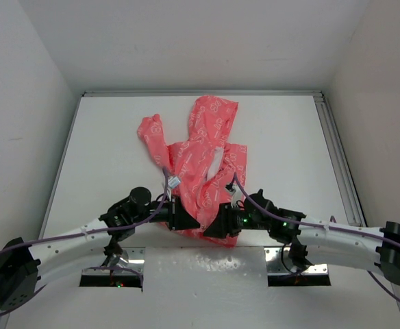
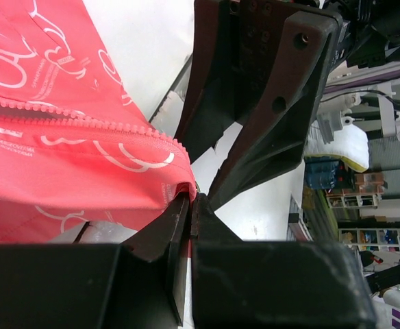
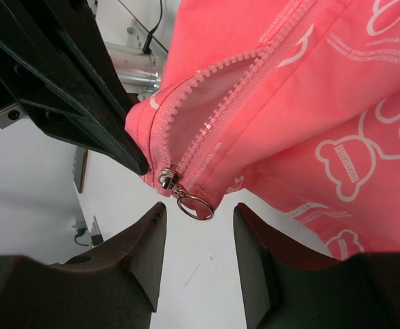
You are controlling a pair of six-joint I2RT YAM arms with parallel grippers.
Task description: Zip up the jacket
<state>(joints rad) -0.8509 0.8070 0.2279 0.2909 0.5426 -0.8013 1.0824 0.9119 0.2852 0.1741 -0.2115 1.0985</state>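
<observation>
The jacket point(image 1: 198, 154) lies crumpled in the middle of the white bench point(image 1: 104, 137), with its hood toward 12 o'clock and its bottom hem toward 6 o'clock, where both arms meet it. The left end effector point(image 2: 192, 200), at the hem's 7 o'clock side, is closed tight on the bottom corner of the pink fabric, just below the zipper point(image 2: 83, 121). The right end effector point(image 3: 198, 214), at 5 o'clock, stands about half wide and holds nothing. The slider point(image 3: 167, 179) sits at the zipper's bottom end, with the teeth parted above it over pink fabric. Its ring pull point(image 3: 196, 208) hangs just ahead of the gap between the fingers, seemingly touching neither.
</observation>
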